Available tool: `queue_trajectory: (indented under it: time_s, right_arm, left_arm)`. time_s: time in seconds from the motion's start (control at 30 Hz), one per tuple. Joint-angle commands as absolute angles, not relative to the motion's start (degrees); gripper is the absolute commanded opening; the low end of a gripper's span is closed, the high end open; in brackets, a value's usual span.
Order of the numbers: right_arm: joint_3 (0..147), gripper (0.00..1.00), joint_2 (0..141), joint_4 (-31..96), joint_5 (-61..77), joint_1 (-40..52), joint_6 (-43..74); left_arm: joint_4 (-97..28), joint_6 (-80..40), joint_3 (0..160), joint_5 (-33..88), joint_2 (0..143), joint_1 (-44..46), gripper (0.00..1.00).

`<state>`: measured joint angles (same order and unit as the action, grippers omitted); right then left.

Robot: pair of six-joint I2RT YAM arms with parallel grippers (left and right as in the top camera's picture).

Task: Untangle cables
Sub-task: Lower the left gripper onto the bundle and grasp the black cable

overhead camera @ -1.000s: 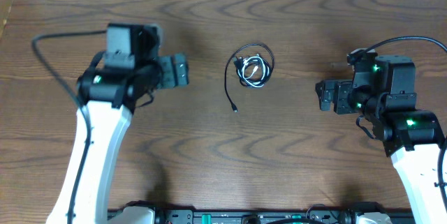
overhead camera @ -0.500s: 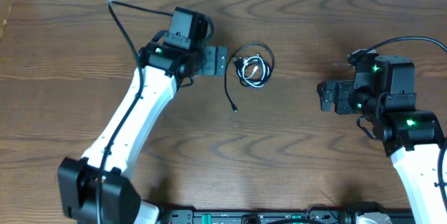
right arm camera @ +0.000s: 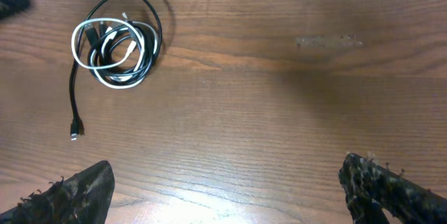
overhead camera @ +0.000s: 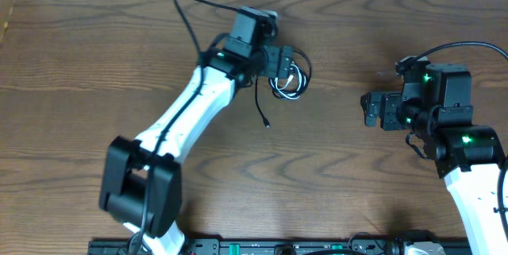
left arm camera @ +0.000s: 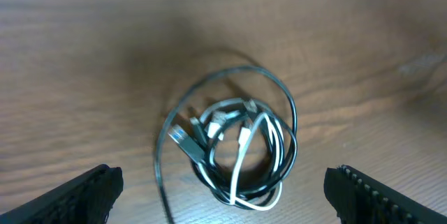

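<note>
**Left claw (left arm camera: 222,178) spread wide over the coil, right claw (right arm camera: 225,168) spread wide and well apart**

The left claw's two dark fingers (left arm camera: 77,196) stand far apart at the near corners of its wrist view and pinch nothing. Between them, on the brown wood-grain bench (left arm camera: 363,35), lies the tangle. It is a thin black cord with small plug ends (left arm camera: 292,123) and a thin white cord with small plug ends (left arm camera: 239,161), wound together in small loops. The black cord makes the widest ring. The white loops sit inside it, crossing the black strands, and several plug ends bunch toward the left of the coil. How high the claw hangs above the cords cannot be told.

From overhead, the left claw sits at the left edge of the coil and covers part of it. Its white left arm (overhead camera: 182,116) stretches diagonally from the near left. One tail of the black cord runs out of the coil toward the near side and ends in a small plug on bare wood. The coil lies about midway across the bench, toward the far side.

The right claw's dark fingers (right arm camera: 70,192) are also spread, with only bare wood between them. It stands well to the right of the coil, on the white right arm (overhead camera: 476,199).
</note>
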<state>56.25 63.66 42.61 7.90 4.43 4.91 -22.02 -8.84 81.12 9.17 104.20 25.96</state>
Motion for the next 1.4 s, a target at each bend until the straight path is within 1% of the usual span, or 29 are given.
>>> queue_trajectory:
  time_s: [0.0, 0.1, 0.4, 0.43, 0.5, 0.7, 0.73, 0.77, 0.97, 1.13, 1.2, 1.27, 1.37]
  right_arm:
    - [57.45, 0.99, 63.66, 42.72, 7.62, 4.71, 4.19]
    - [57.45, 0.99, 63.66, 42.92, 7.62, 4.71, 4.19]
    - [57.45, 0.99, 63.66, 43.0, 7.64, 4.71, 4.21]
    - [57.45, 0.99, 63.66, 43.0, 7.64, 4.71, 4.19]
    - [57.45, 0.99, 63.66, 43.0, 7.64, 4.71, 4.21]
    - [57.45, 0.99, 63.66, 42.96, 7.62, 4.71, 4.21]
    - [57.45, 0.99, 63.66, 42.94, 7.64, 4.71, 4.21]
    - [57.45, 0.99, 63.66, 42.94, 7.64, 4.71, 4.19]
    - [57.43, 0.99, 63.68, 42.81, 7.68, 4.71, 4.21]
    - [57.41, 0.99, 64.4, 42.04, 11.05, 4.71, 4.21]
    - [57.41, 0.97, 65.17, 41.58, 12.93, 4.71, 4.21]
    - [57.41, 0.95, 66.41, 41.34, 13.89, 4.71, 4.21]
    - [57.41, 0.94, 67.57, 41.39, 13.89, 4.71, 4.21]
  left_arm:
    - [-22.24, -10.55, 82.3, 9.93, 108.75, 27.2, 0.98]
    - [-22.61, -12.8, 82.3, 9.93, 111.11, 27.75, 0.98]
    - [-22.09, -12.78, 81.95, 9.85, 114.61, 28.03, 0.99]
    - [-22.37, -12.78, 81.78, 9.87, 114.98, 28.12, 0.97]
    - [-23.75, -12.8, 81.54, 9.87, 115.87, 28.42, 0.85]
    - [-27.88, -12.75, 81.45, 9.87, 116.31, 29.34, 0.24]
    - [-28.4, -12.75, 81.45, 9.87, 115.98, 29.34, 0.11]
    - [-29.02, -12.75, 81.45, 9.87, 115.52, 29.34, 0.08]
    - [-34.54, -12.8, 81.47, 10.26, 107.92, 29.36, 0.08]
    - [-39.38, -12.8, 81.47, 16.36, 97.78, 29.45, 0.08]
    - [-40.34, -12.78, 81.45, 16.36, 94.24, 29.45, 0.08]
    - [-40.14, -12.8, 81.45, 13.58, 91.09, 29.45, 0.08]
    - [-38.54, -12.8, 81.43, 8.01, 91.11, 29.45, 0.34]
